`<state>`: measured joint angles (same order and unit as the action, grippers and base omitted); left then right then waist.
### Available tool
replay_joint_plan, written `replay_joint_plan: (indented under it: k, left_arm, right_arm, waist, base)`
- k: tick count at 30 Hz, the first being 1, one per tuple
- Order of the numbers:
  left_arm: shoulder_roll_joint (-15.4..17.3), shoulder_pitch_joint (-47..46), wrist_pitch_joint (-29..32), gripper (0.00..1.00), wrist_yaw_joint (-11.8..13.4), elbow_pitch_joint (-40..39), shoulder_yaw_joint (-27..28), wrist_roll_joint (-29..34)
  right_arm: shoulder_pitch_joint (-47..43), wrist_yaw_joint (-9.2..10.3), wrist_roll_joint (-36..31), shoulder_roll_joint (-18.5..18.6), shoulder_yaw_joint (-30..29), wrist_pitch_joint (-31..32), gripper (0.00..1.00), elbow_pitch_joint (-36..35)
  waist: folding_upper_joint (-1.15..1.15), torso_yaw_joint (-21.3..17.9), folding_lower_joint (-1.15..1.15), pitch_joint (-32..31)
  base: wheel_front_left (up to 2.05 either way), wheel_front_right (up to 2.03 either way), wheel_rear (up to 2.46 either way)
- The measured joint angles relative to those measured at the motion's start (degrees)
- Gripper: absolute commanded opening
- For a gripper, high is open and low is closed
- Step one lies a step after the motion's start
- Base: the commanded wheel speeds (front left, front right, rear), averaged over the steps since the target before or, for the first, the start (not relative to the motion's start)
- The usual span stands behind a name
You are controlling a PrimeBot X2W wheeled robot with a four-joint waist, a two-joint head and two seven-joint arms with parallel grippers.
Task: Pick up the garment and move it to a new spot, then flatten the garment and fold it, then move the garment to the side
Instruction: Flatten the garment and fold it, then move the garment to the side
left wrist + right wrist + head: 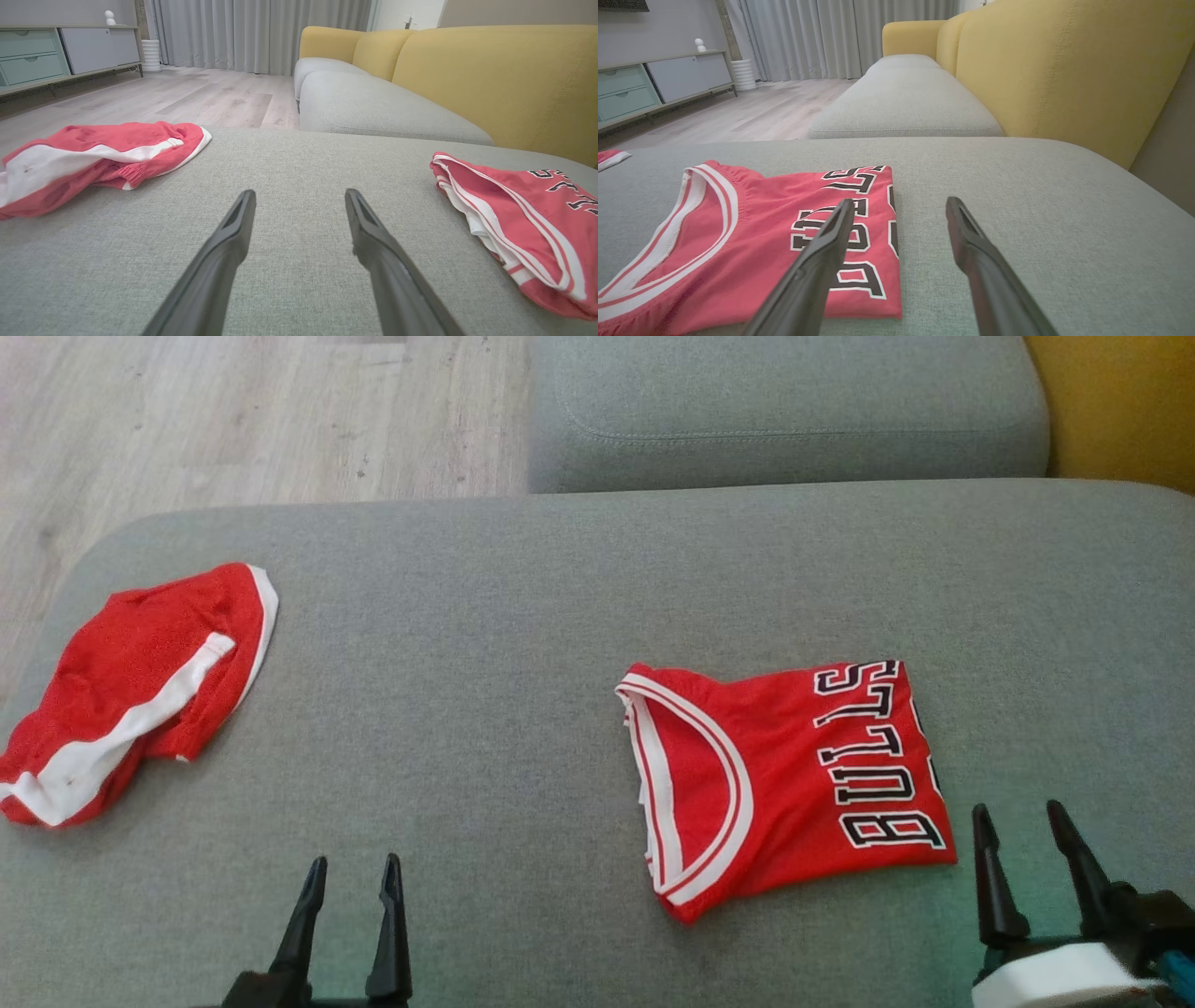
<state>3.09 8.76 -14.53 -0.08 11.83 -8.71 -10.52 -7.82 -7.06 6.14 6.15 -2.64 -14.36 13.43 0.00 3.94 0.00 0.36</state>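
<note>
1. We are looking down on a broad grey woven-fabric sofa seat [523, 616]. A folded red mesh jersey [794, 775] with white-and-red banded trim and black "BULLS" lettering is lying flat on it, right of the middle.
2. The jersey's curved trimmed opening is facing our left and its lettered edge our right.
3. Our right gripper [1017, 807] is sitting just beside the jersey's near right corner, its two dark fingers standing apart and gripping nothing. In the right wrist view one finger is crossing in front of the lettering, and we cannot tell whether it is touching the cloth.
4. Our left gripper [355, 861] is pointing over bare seat at the near edge, between the two garments, its jaws likewise spread and empty.
5. A rumpled pair of red shorts [140, 691] with a white side stripe is lying at the seat's left end, well apart from the jersey.
6. Beyond the seat, a second grey seat cushion [784, 420] is adjoining a mustard-yellow upholstered backrest [1120, 401], and a pale wood-plank floor [233, 420] is showing on the left.
</note>
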Motion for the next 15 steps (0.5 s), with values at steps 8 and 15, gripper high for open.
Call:
replay_joint_plan:
  k: [8, 15]
  left_arm:
    - [0.0, -0.2, 0.0, 1.0, -0.5, 0.0, 0.3, 0.0]
    - [0.0, -0.6, 0.0, 1.0, -0.5, -0.1, 0.4, 0.5]
  right_arm:
    - [1.5, 0.0, 5.9, -0.4, -2.0, 0.1, 1.0, 0.5]
    - [11.2, -0.02, 16.2, 4.7, 1.5, 18.9, 1.0, -1.3]
  waist:
    - [0.0, -0.1, 0.0, 1.3]
    - [0.0, 0.1, 0.01, 3.7]
  base:
    - [0.0, 0.0, 0.0]
    - [0.0, 0.0, 0.0]
